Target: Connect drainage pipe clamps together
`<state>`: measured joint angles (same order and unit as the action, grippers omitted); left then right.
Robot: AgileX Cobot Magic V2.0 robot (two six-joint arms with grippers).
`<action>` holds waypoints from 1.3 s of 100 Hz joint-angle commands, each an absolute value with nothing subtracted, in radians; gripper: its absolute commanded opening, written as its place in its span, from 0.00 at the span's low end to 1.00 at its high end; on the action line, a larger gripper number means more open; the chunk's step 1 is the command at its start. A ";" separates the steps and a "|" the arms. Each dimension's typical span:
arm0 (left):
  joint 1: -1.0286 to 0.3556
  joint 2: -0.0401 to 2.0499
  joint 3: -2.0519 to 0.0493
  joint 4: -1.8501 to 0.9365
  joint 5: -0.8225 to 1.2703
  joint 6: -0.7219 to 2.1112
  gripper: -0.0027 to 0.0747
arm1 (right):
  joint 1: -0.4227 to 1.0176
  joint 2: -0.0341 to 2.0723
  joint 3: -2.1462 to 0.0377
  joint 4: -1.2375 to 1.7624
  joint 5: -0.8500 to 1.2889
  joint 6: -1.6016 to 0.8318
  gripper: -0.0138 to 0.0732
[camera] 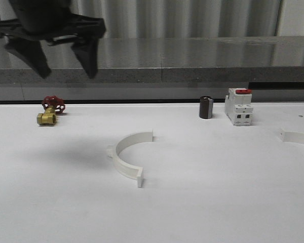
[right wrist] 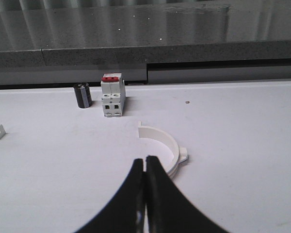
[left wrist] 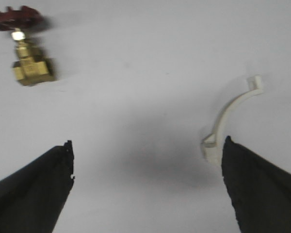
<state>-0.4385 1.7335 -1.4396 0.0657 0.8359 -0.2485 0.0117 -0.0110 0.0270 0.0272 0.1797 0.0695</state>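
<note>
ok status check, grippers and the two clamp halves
Left gripper open, above the table. Right gripper shut, empty, raised well back from the right clamp half. Left clamp half lies apart, unjoined. Nothing between them.

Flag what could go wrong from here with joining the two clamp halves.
1. The two halves lie far apart: one clamp half near the table's middle, the other clamp half at the front view's right edge, so aligning the end tabs takes long carries.
2. The right gripper is shut, raised well short of its half, and must open first or it may shove it.
3. The left gripper hangs open, high above the table, nearer the brass valve.
</note>
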 commanded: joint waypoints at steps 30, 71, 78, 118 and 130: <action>-0.242 1.289 -1.095 0.069 0.591 -0.194 0.81 | 0.007 -0.031 0.012 0.028 0.104 0.064 0.08; -0.232 0.870 -0.717 0.081 0.450 -0.194 0.81 | 0.007 -0.031 0.012 0.028 0.104 0.064 0.08; -0.232 0.806 -0.664 0.081 0.434 -0.194 0.81 | 0.007 -0.031 0.012 0.028 0.104 0.064 0.08; -0.232 0.570 -0.532 0.085 0.423 -0.194 0.31 | 0.007 -0.031 0.012 0.028 0.081 0.063 0.08; -0.232 0.562 -0.532 0.085 0.423 -0.194 0.01 | 0.007 -0.031 0.004 0.028 0.079 0.063 0.08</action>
